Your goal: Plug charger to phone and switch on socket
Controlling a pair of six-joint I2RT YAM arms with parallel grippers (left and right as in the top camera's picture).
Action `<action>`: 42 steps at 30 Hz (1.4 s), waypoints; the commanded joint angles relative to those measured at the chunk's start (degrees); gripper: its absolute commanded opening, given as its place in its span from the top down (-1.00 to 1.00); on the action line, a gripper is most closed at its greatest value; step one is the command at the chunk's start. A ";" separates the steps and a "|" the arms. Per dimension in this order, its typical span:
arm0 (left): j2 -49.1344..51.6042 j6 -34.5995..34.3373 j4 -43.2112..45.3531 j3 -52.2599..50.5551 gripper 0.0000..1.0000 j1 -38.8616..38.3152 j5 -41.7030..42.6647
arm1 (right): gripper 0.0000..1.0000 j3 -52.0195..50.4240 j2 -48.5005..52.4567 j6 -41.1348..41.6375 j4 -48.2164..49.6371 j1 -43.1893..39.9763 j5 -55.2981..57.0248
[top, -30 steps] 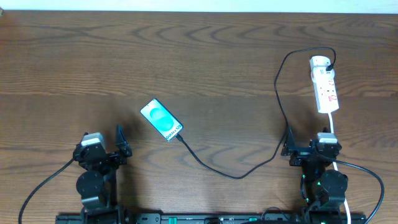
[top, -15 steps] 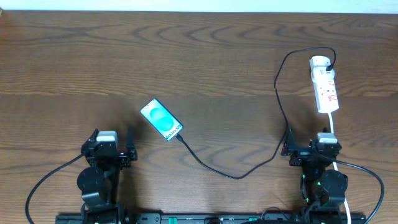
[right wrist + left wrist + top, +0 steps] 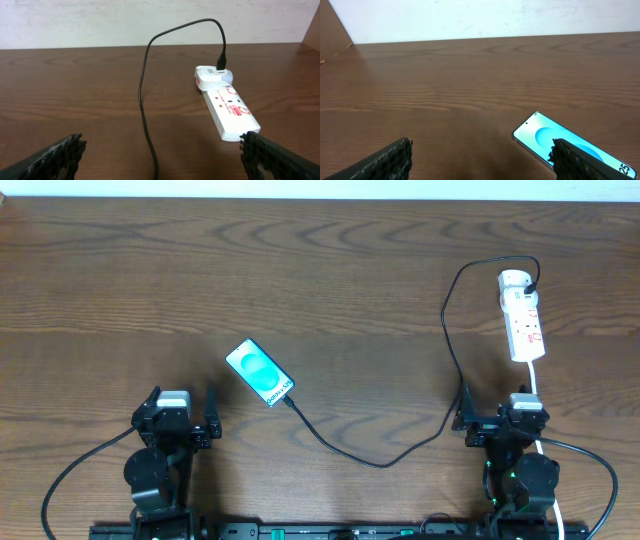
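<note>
The phone (image 3: 260,372) lies flat on the brown wooden desk (image 3: 330,270), a little left of centre in the overhead view, turned diagonally with its turquoise screen up. The charger (image 3: 370,460) meets the phone's lower right short edge, and its tip looks seated there, though the joint is too small to be sure. From there the thin black cable sags down and to the right, then climbs along the right side of the frame, loops over at the upper right and drops into a white adapter (image 3: 212,75) sitting on the far end of the socket (image 3: 522,315).

The socket is a narrow white strip lying lengthwise at the upper right, with red marks on its face. Whether its switch is on cannot be told. Its white lead (image 3: 535,380) runs down the frame towards the right arm.

The left tool (image 3: 181,404) sits low on the left of the overhead frame, fingers spread wide and holding nothing. In its wrist view the phone shows at the lower right, partly behind the right-hand finger. The right tool (image 3: 503,412) sits low on the right, just below the socket, also spread wide and holding nothing. Its wrist view looks at the socket and the cable between its two fingers, both well clear of the fingertips
</note>
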 commanded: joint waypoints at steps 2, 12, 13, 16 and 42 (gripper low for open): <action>-1.07 0.79 -1.31 -1.25 -0.78 -2.67 1.79 | -0.98 -0.09 -0.57 -0.50 -0.24 0.85 0.04; -7.08 0.79 -1.31 -1.25 -0.78 -8.50 1.77 | -0.99 -0.09 -0.57 -0.50 -0.24 0.85 0.04; -7.80 0.79 -1.31 -1.25 -0.78 -8.50 1.77 | -0.98 -0.09 -0.57 -0.48 -0.24 0.85 0.04; -8.39 0.79 -1.42 -1.25 -0.77 -8.55 1.75 | -0.99 -0.09 -0.57 -0.50 -0.24 0.85 0.04; -8.17 0.79 -1.33 -1.25 -0.78 -8.50 1.77 | -0.99 -0.09 -0.57 -0.50 -0.24 0.85 0.04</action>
